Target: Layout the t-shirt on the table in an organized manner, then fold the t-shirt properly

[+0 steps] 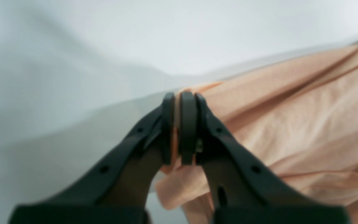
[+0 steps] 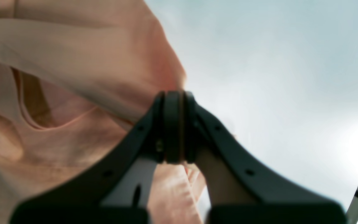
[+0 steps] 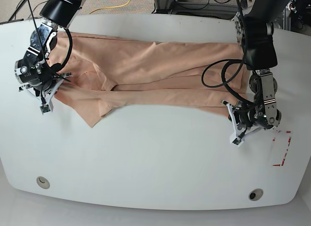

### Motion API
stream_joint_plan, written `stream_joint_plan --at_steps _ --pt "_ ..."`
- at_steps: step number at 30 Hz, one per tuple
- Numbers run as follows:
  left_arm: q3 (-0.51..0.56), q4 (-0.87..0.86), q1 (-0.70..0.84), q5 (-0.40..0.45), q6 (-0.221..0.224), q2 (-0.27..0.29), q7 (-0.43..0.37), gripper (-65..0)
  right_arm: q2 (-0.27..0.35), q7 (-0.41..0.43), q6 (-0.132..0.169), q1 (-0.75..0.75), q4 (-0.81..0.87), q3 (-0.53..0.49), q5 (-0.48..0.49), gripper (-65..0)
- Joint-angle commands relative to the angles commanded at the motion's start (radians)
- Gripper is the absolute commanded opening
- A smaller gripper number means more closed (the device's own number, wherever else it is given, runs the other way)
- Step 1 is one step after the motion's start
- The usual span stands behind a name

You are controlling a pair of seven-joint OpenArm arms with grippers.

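Both arms stretch the peach t-shirt [image 3: 155,75] across the white desk [image 3: 155,158]; left gripper [image 1: 180,130] and right gripper [image 2: 172,127] each pinch an edge. Soft, light fabric likely sags unless gripped at corners.

Open white smooth desk [image 3: 155,158] lies in front of both end effectors, toward its near edge. Between left end effector [image 3: 232,111] and right end effector [image 3: 57,87], the wrinkled peach cotton t-shirt [image 3: 160,80] spans the far half, blocking low passes.
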Motion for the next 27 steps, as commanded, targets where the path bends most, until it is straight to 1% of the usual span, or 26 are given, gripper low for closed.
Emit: stream_joint_plan --at_steps 7,10,15,20,22,25,27 --pt "-0.002 0.157 0.057 0.0 0.0 -0.002 0.104 -63.3 -0.002 0.0 0.0 0.0 -0.002 0.0 0.0 -63.1" --pt "-0.002 0.229 0.087 0.0 0.0 -0.006 0.135 -63.3 -0.002 0.0 0.0 0.0 -0.003 0.0 0.0 -63.1" --pt "-0.002 0.33 0.147 0.002 0.0 -0.008 0.138 -63.3 -0.002 0.0 0.0 0.0 -0.003 0.0 0.0 -63.1" --pt "-0.014 0.384 0.166 0.002 0.0 -0.009 0.14 -63.2 -0.002 0.0 0.0 0.0 -0.003 -0.002 0.0 -63.1" --pt "-0.034 0.404 0.17 0.002 0.0 -0.009 0.157 -63.1 -0.002 0.0 0.0 0.0 -0.003 -0.002 0.0 -63.1" --pt "-0.068 0.431 0.164 0.0 0.0 -0.009 0.212 -62.9 -0.002 0.0 0.0 0.0 -0.003 -0.002 0.0 -63.1" --pt "-0.083 0.459 0.161 0.0 0.0 -0.009 0.229 -62.9 -0.002 0.0 0.0 0.0 -0.003 -0.002 0.0 -63.1"
